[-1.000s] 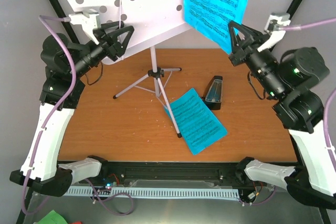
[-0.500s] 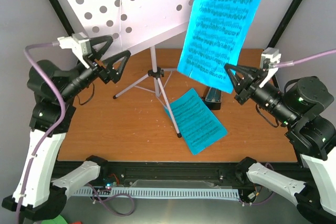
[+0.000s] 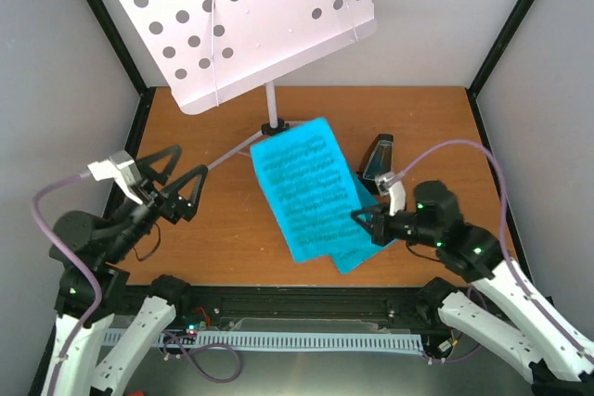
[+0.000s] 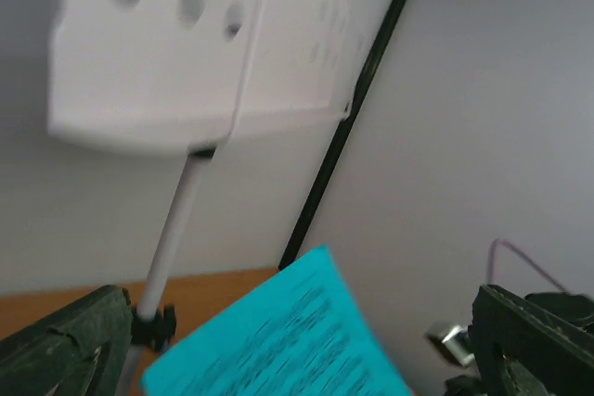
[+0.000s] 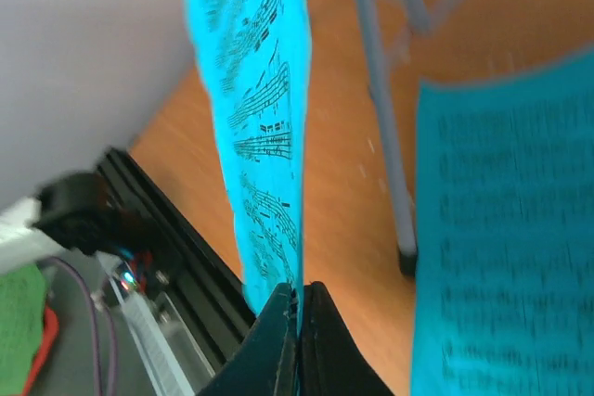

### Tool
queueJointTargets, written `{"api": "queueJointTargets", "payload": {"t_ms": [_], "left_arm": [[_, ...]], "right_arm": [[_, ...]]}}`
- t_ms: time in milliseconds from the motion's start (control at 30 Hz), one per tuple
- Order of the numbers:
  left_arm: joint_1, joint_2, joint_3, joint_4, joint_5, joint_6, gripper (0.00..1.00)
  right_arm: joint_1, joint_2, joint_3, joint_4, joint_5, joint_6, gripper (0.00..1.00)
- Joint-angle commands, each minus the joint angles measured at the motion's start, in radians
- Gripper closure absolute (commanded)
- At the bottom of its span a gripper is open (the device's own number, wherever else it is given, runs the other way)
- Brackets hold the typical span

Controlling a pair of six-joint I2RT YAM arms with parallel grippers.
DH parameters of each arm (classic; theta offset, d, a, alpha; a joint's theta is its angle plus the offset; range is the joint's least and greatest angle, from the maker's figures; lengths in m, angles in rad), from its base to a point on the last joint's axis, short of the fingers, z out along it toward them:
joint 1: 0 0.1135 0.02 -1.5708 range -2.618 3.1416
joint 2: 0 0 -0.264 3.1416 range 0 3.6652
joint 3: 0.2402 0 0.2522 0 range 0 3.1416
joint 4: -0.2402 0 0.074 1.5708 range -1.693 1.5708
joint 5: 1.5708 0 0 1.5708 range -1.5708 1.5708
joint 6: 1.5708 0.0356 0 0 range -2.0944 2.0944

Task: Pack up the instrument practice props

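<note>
- Step in hand – sheet music. We judge the task to be at its early part: one page is being carried and nothing is packed away yet.
- Held cyan page (image 3: 302,187) – pinched at its near edge, standing up off the worktop (image 3: 223,229) and leaning over towards the left. It sits in front of the stand's post and partly over the other sheet.
- Right fingers (image 5: 271,350) – closed narrow on that page's edge. The wrist view shows the paper rising straight out from between them.
- Second cyan page (image 3: 360,255) – flat on the worktop under and just right of the held one. In the right wrist view it lies beside a tripod leg.
- Left fingers (image 3: 192,197) – spread wide with nothing between them, raised over the left of the worktop, well apart from both pages.
- Music stand (image 3: 241,25) – upright at the back, its perforated desk bare and its tripod spread.
- Metronome (image 3: 376,159) – small, black, standing just right of the pages. We cannot tell whether a cover is on it.
- Next move, as we judge it – lower the held page square onto the second one so that the two stack, and let go only once it lies flat. The limp paper may curl or catch the tripod leg.
- Left to do – metronome and stand.
</note>
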Motion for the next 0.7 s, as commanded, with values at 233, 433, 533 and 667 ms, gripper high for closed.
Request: {"api": "queueJointTargets", "payload": {"t_ms": [233, 433, 533, 667], "left_arm": [[0.003, -0.194, -0.354, -0.027, -0.037, -0.272, 0.01], [0.003, -0.114, -0.434, 0.035, 0.055, -0.288, 0.01], [0.002, -0.074, -0.462, 0.079, 0.082, -0.295, 0.0], [0.003, -0.039, -0.488, 0.12, 0.109, -0.308, 0.01]], "right_arm": [[-0.03, 0.232, -0.196, -0.073, 0.229, 0.093, 0.97], [-0.041, 0.287, -0.154, -0.094, 0.396, 0.128, 0.97], [-0.041, 0.295, -0.133, -0.113, 0.446, 0.16, 0.97], [-0.046, 0.312, -0.136, -0.126, 0.503, 0.189, 0.97]]}}
